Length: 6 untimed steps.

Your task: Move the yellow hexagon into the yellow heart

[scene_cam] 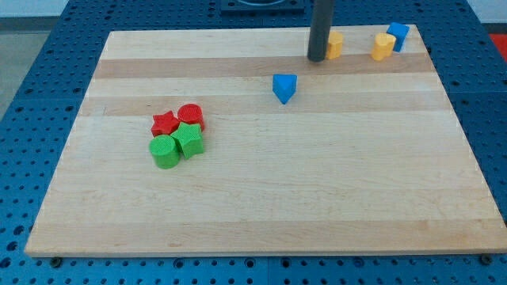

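The wooden board (261, 198) fills my view. My tip (317, 58), a bare rod with nothing to open or close, sits touching the yellow hexagon (336, 43) on its left, near the top edge. The yellow heart (383, 47) waits just right. The hexagon looks light, rigid and slidey; I'd push its left face squarely.

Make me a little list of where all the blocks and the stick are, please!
my tip: at the view's top, just left of one yellow block, close beside it; contact cannot be told
other yellow block: further right, against a blue block
blue triangle-like block: alone, below my tip
red star, red cylinder, green cylinder, green star-like block: clustered at the view's left
board: wooden
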{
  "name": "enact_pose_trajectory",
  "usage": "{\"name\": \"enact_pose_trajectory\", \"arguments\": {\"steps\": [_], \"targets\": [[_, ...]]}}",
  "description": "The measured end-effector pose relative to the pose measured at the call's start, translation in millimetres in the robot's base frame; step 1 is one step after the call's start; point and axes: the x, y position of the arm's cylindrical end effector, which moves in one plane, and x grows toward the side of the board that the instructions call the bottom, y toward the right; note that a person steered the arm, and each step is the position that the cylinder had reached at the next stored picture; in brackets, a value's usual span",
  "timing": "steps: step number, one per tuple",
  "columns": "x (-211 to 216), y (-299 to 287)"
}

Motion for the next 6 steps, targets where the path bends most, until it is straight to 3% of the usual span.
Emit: {"name": "enact_pose_trajectory", "arguments": {"steps": [2, 6], "targets": [[-20.7, 0.6], [-25.1, 71.0]]}}
